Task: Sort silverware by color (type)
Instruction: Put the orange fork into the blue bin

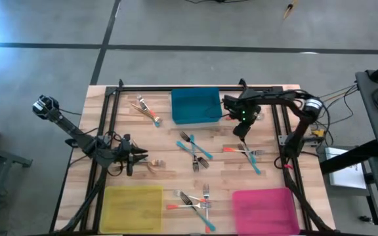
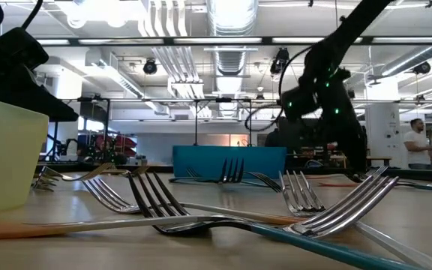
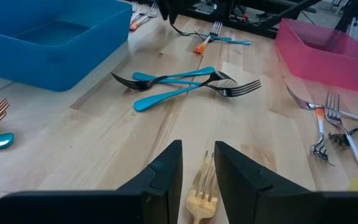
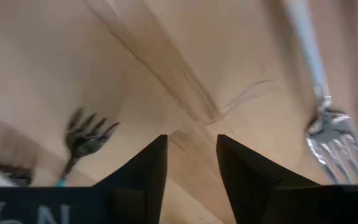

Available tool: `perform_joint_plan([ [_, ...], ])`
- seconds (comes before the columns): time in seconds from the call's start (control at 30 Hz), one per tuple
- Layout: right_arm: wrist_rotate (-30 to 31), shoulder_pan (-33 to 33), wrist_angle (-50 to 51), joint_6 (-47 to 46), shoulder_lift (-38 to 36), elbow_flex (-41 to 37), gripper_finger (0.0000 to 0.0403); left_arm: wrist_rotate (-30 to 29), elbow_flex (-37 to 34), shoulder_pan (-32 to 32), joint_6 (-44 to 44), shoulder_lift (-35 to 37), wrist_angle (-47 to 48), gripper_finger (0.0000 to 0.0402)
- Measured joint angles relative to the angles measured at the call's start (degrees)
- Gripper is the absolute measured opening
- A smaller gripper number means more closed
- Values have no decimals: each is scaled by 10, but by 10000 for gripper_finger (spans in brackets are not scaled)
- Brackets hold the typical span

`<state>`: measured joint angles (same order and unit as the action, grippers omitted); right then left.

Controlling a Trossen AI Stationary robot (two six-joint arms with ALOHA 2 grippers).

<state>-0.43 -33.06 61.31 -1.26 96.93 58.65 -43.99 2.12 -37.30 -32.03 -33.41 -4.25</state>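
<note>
Small forks lie scattered on the wooden table (image 1: 169,177): three teal-handled ones crossed at the middle (image 1: 194,149), a red and a teal one (image 1: 245,154) near the right arm, a mixed cluster (image 1: 195,203) at the near edge, and a gold and a red one (image 1: 146,108) by the blue bin. My left gripper (image 3: 199,165) is partly open above the table, short of a gold fork's head. My right gripper (image 4: 191,155) is open and points down at bare wood just beyond the red and teal pair. My left gripper (image 1: 143,157) comes at the gold fork (image 1: 157,164) low from the table's left, its fingers (image 3: 166,171) still above and short of the fork's head (image 3: 204,177). The fork lies flat on the table. The fingers do not touch it.
A blue bin (image 1: 195,106) stands at the far middle, a yellow bin (image 1: 133,208) near left, a pink bin (image 1: 266,210) near right. A black frame rail (image 1: 107,124) runs along the table's sides. In the low view a person (image 2: 412,150) stands far off in the room.
</note>
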Motion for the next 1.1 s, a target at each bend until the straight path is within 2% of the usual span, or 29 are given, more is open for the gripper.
perform_joint_plan([
  [0.17, 0, 2, 1, 4, 24, 20, 176, 0, 0, 0, 0, 0, 0, 77],
  [0.33, 5, 0, 1, 14, 9, 45, 190, 0, 0, 0, 0, 0, 0, 77],
  [0.57, 34, -32, -8, 47, 9, 71, 192, 0, 0, 0, 0, 0, 0, 77],
  [0.8, 36, -76, -14, 59, 24, 74, 188, 0, 0, 0, 0, 0, 0, 77],
  [1.1, 34, -85, -16, 88, 27, 74, 167, 0, 0, 0, 0, 0, 0, 77],
])
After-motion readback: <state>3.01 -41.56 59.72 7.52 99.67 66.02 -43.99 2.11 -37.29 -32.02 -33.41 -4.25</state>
